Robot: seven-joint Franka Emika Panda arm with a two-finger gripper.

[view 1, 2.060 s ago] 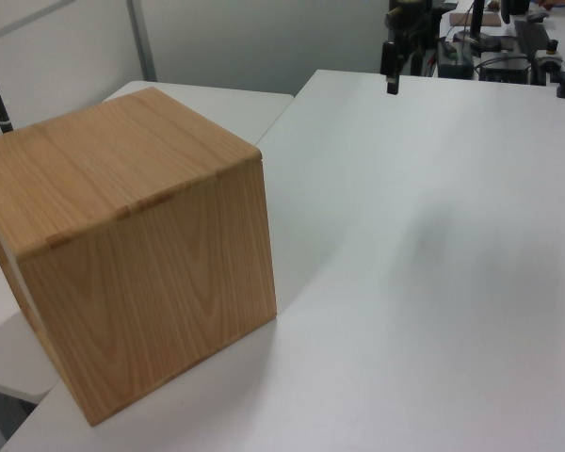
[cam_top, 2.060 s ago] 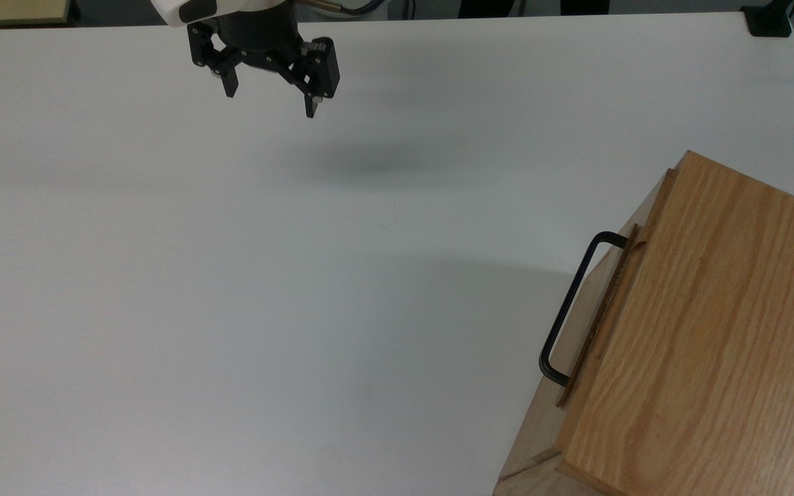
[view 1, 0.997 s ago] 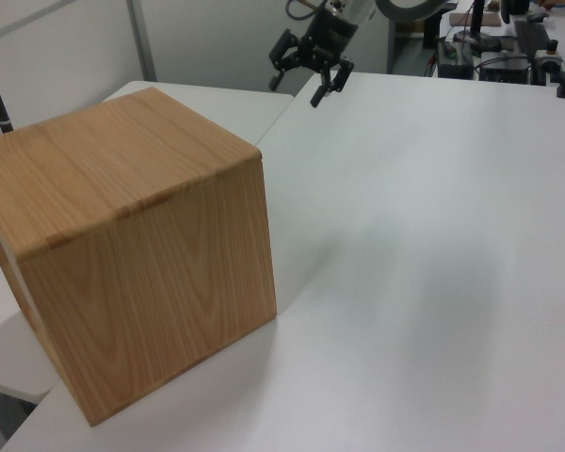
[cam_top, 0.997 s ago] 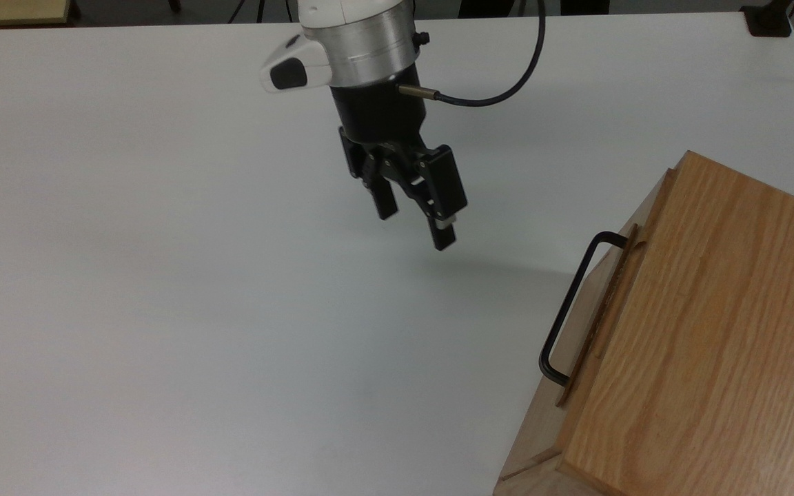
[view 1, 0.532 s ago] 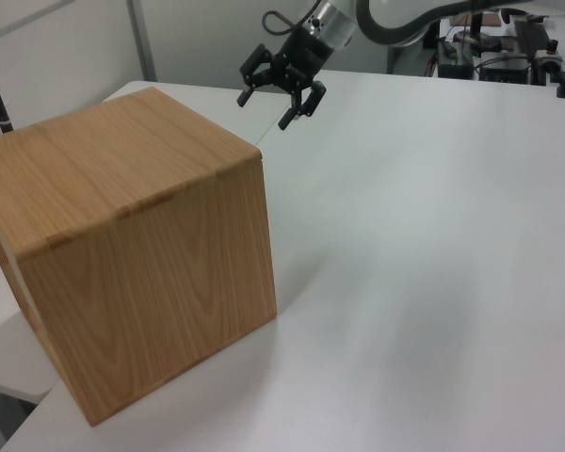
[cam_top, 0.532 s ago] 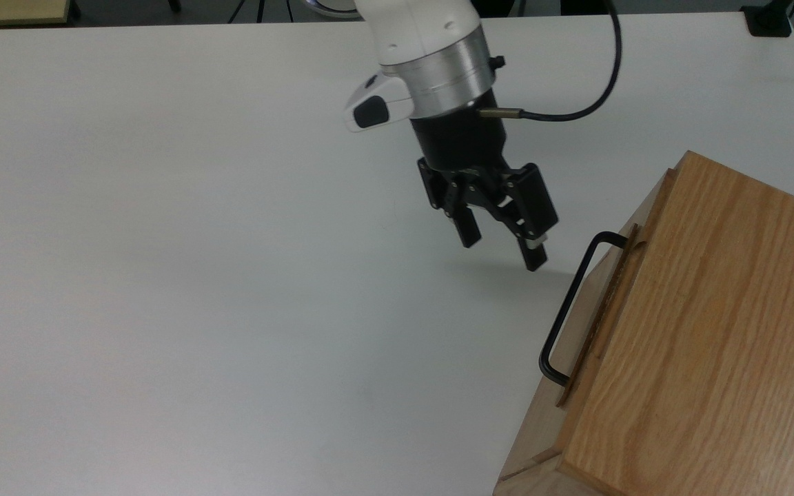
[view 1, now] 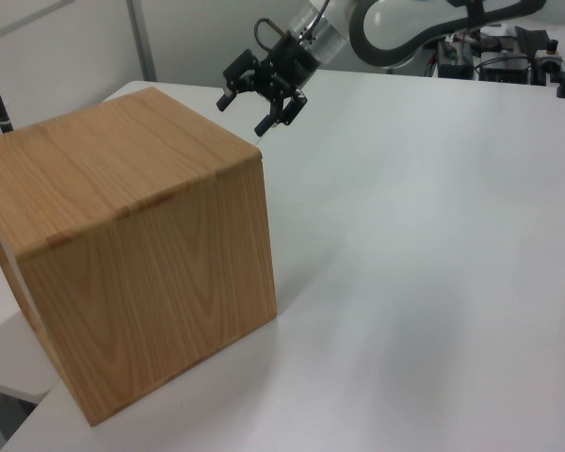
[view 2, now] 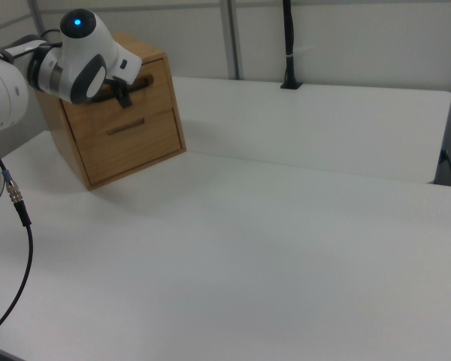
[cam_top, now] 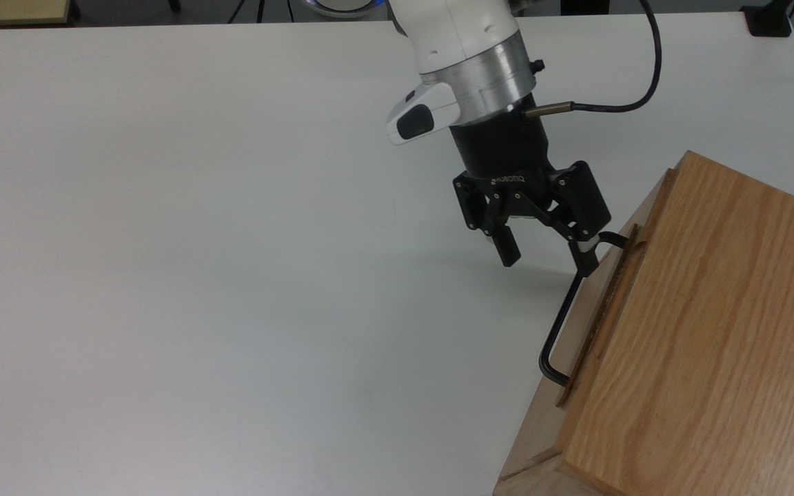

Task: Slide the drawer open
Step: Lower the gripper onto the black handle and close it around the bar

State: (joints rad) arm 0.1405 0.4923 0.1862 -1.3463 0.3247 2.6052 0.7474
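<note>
Drawer [cam_top: 593,313] shut, thin black U-shaped handle [cam_top: 562,324], oak-grained cabinet [cam_top: 707,344] at white worktop's [cam_top: 197,275] corner, tool [cam_top: 546,260] now nearer, spread open, empty, one finger seemingly touching the handle.

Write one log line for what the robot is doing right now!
gripper: open | at handle top end, not gripping | drawer: closed

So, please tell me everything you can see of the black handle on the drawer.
The handle is a thin black U-shaped bar, metal by its look, fixed to the light-wood front of the drawer, which looks closed. In the top view it runs slantwise along the front, both ends bent into the wood. The open gripper is at its upper end, one of the fingers overlapping the bar; contact cannot be told.
</note>
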